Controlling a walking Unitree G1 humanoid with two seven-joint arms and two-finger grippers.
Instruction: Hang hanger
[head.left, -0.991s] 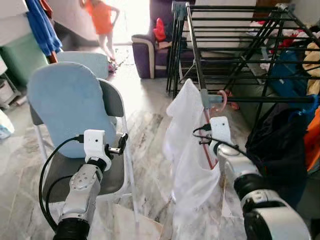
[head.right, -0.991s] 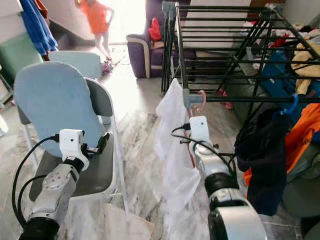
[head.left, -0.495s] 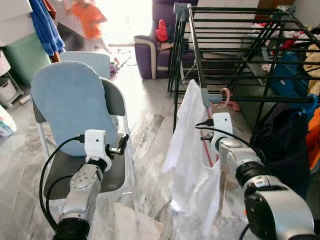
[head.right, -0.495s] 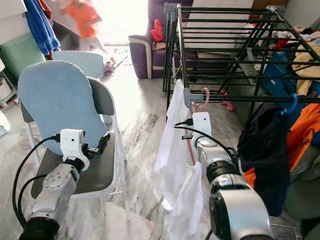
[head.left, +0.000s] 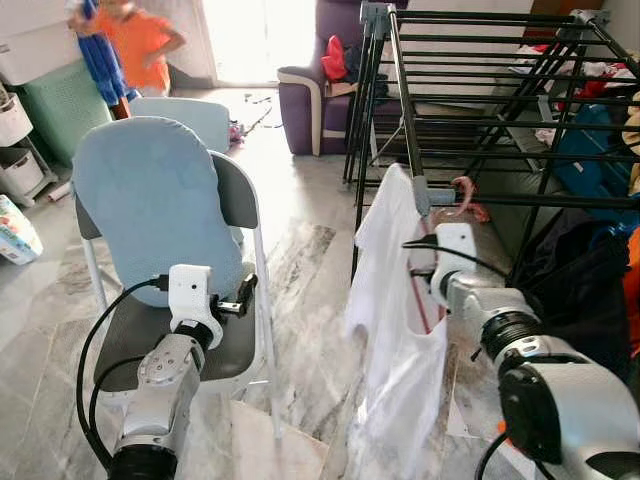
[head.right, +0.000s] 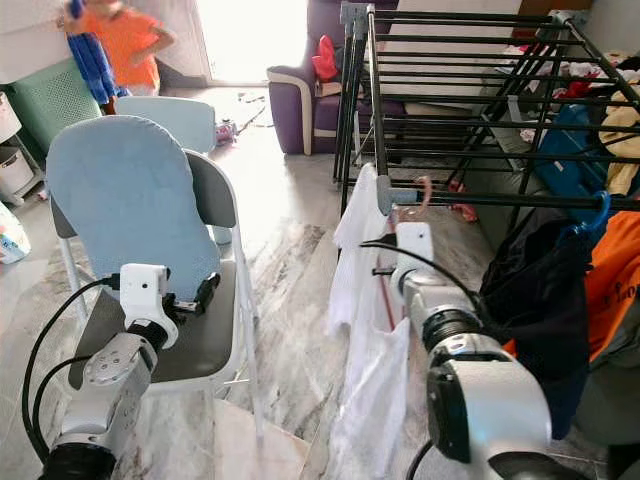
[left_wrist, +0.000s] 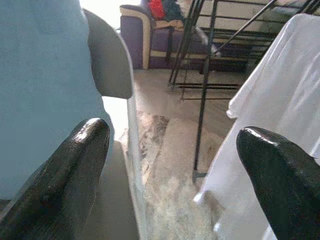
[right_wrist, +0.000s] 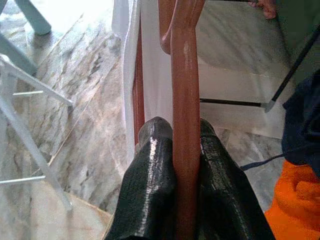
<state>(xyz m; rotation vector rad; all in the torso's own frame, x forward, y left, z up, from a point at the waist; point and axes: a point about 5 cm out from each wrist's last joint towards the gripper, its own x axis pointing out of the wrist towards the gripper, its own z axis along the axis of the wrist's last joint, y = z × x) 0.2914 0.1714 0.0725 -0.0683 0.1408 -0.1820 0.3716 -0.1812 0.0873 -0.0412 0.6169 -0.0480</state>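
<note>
A reddish-brown hanger (right_wrist: 185, 100) carries a white garment (head.left: 390, 300). My right gripper (right_wrist: 184, 150) is shut on the hanger's stem, a black finger (right_wrist: 150, 185) on either side. The hanger's pink hook (head.left: 462, 189) sits at the front rail (head.left: 530, 200) of the black drying rack, beside its grey corner joint. I cannot tell whether the hook rests on the rail. The garment hangs down to the left of my right gripper (head.left: 455, 245). My left gripper (head.left: 243, 295) is open with nothing in it, held over the chair seat, its fingers (left_wrist: 65, 175) wide apart.
A grey chair with a blue cushion (head.left: 150, 200) stands at the left. Dark and orange clothes (head.right: 540, 290) hang on the rack at the right. A purple sofa (head.left: 320, 90) and a person in orange (head.left: 135, 50) are at the back. The floor is marble.
The view has shifted a little. My right gripper stays shut on the hanger by the rail, and the garment has swung slightly. The person in orange has walked to the left.
</note>
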